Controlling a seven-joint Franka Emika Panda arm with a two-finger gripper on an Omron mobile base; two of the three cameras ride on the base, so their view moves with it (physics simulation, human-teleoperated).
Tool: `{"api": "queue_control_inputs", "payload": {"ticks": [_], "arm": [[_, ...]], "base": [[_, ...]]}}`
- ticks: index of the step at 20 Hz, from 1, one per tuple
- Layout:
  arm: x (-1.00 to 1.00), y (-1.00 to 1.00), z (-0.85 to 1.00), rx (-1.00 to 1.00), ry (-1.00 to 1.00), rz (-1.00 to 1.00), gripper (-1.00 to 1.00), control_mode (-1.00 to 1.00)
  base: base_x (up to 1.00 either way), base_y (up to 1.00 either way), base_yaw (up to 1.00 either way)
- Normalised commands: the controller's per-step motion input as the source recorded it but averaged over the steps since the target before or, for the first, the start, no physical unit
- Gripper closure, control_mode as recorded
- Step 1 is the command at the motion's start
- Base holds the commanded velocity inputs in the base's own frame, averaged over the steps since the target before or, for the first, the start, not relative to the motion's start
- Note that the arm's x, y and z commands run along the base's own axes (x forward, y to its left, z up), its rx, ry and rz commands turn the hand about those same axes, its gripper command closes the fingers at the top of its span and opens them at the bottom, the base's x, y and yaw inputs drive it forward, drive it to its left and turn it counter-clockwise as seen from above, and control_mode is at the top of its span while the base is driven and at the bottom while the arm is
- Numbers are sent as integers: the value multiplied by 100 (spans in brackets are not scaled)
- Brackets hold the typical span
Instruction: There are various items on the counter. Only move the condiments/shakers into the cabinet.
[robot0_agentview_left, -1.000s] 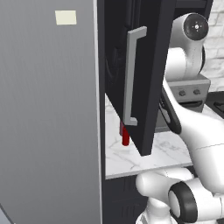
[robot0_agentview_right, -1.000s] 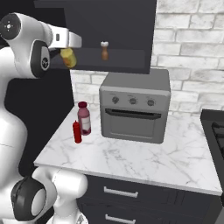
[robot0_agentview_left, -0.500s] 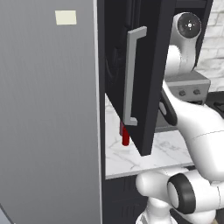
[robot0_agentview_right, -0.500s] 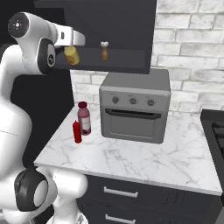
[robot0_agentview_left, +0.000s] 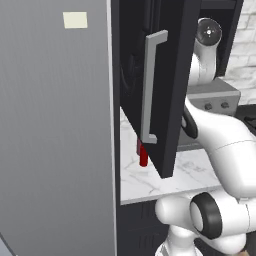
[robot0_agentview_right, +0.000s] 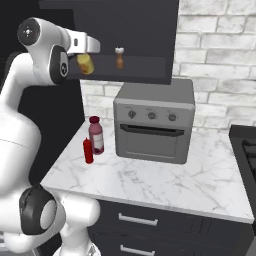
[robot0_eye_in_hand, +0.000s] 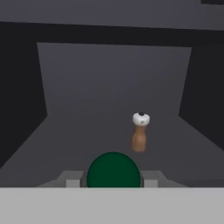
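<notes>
Right base view is showing the white arm reaching up into the open black cabinet (robot0_agentview_right: 125, 30) above the worktop (robot0_agentview_right: 150, 177), with the gripper (robot0_agentview_right: 86, 59) clenched on a yellow jar (robot0_agentview_right: 85, 64) that has a dark green lid. The jar is hanging just left of a small brown shaker (robot0_agentview_right: 119, 58) with a white top, which is standing upright on the cabinet shelf (robot0_agentview_right: 140, 74). Below the cabinet, on the worktop's left part, a slim red bottle (robot0_agentview_right: 88, 150) is standing upright just in front and to the left of a taller dark red bottle (robot0_agentview_right: 96, 135) with a pale label; whether the two are touching cannot be told. Right of both bottles, a silver oven (robot0_agentview_right: 154, 122) with three knobs is sitting against the white brick wall. A dark stove edge (robot0_agentview_right: 246, 150) is showing at the far right of the worktop.

In the left base view, a big grey panel (robot0_agentview_left: 55, 125) with a pale sticker is taking up the left side. Right of it, the cabinet's dark door (robot0_agentview_left: 170, 85) with its long grey handle (robot0_agentview_left: 151, 85) is standing swung open, and the red bottle (robot0_agentview_left: 143, 156) is peeking out below the door's lower edge, on the marble worktop (robot0_agentview_left: 150, 180).

In the hand view, the jar's round green lid (robot0_eye_in_hand: 113, 171) is sitting between the grey fingers (robot0_eye_in_hand: 151, 178), and the brown shaker (robot0_eye_in_hand: 140, 132) is standing beyond it, slightly to the right, inside the dark cabinet (robot0_eye_in_hand: 113, 87).
</notes>
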Motion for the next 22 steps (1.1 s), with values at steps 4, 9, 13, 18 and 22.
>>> {"api": "queue_control_inputs", "payload": {"ticks": [4,9,13,18,22], "arm": [[27,0,0,0,0,0,100,-100],[23,0,0,0,0,0,100,-100],[24,0,-2,0,0,0,100,-100],[25,0,-2,0,0,0,100,-100],[22,0,-11,0,0,0,100,-100]], "base": [[0,0,0],[0,0,0],[0,0,0],[0,0,0],[0,0,0]]}}
